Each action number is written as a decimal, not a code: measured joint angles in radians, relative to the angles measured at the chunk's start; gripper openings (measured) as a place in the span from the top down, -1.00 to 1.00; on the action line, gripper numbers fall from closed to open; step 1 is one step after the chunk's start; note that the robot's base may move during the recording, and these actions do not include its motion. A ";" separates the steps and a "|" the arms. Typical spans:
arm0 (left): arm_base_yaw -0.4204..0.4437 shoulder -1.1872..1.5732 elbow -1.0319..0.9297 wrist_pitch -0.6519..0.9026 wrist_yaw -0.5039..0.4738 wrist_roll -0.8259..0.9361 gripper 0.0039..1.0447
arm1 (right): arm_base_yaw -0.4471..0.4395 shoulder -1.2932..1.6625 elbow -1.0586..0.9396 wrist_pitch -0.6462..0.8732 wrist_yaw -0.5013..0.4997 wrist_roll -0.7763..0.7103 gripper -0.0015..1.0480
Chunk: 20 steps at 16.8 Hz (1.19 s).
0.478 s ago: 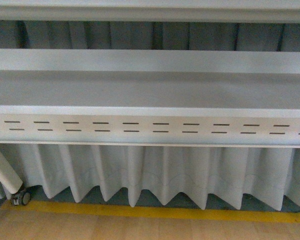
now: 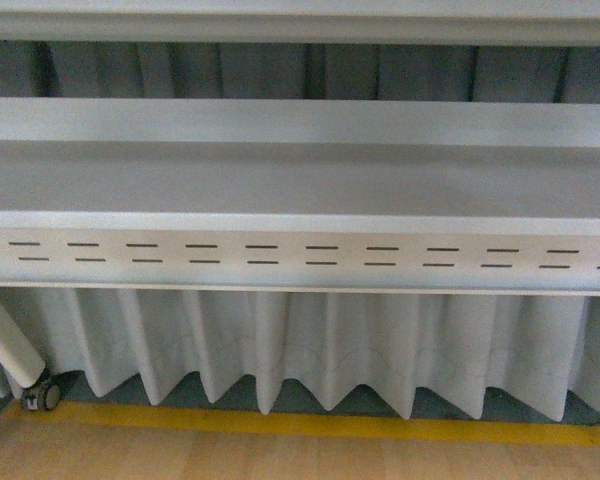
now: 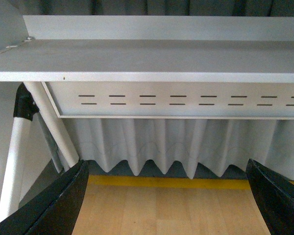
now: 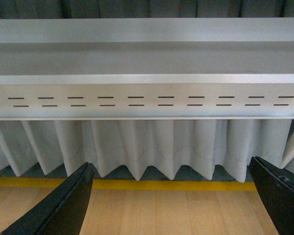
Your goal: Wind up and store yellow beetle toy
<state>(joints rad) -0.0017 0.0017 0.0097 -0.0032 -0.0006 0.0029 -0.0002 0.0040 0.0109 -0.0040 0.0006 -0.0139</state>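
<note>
The yellow beetle toy is out of view in every frame. My left gripper (image 3: 169, 205) is open, its black fingers (image 3: 63, 205) spread wide over bare wooden floor with nothing between them. My right gripper (image 4: 171, 205) is open too, its dark fingers (image 4: 68, 208) apart above the same kind of floor, holding nothing. Neither arm shows in the front view.
A grey metal shelf (image 2: 300, 185) with a slotted front panel (image 2: 300, 255) spans the front view. A pleated white curtain (image 2: 320, 345) hangs below it. A yellow floor stripe (image 2: 310, 425) borders wooden floor (image 2: 280, 460). A white leg (image 2: 5, 340) on a caster (image 2: 45, 397) stands at the left.
</note>
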 joint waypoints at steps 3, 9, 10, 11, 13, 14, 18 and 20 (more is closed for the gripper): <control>0.000 0.000 0.000 0.000 0.000 0.000 -0.88 | 0.000 0.000 0.000 0.000 0.000 0.000 -0.87; 0.000 0.000 0.000 0.000 0.000 0.000 -0.88 | 0.000 0.000 0.000 0.000 0.000 0.000 -0.87; 0.000 0.000 0.000 0.000 0.000 0.000 -0.88 | 0.000 0.000 0.000 0.000 0.000 0.000 -0.87; 0.000 0.000 0.000 0.000 0.000 0.000 -0.88 | 0.000 0.000 0.000 0.000 0.000 0.000 -0.87; 0.000 0.000 0.000 0.000 0.000 0.000 -0.88 | 0.000 0.000 0.000 0.000 0.000 0.000 -0.87; 0.000 0.000 0.000 0.000 0.000 0.000 -0.88 | 0.000 0.000 0.000 0.000 0.000 0.000 -0.87; 0.000 0.000 0.000 0.000 0.000 0.000 -0.88 | 0.000 0.000 0.000 0.000 0.000 0.000 -0.87; 0.000 0.000 0.000 0.000 0.000 0.000 -0.88 | 0.000 0.000 0.000 0.000 0.000 0.000 -0.87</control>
<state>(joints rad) -0.0017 0.0017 0.0097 -0.0032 -0.0006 0.0029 -0.0002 0.0040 0.0109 -0.0040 0.0006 -0.0139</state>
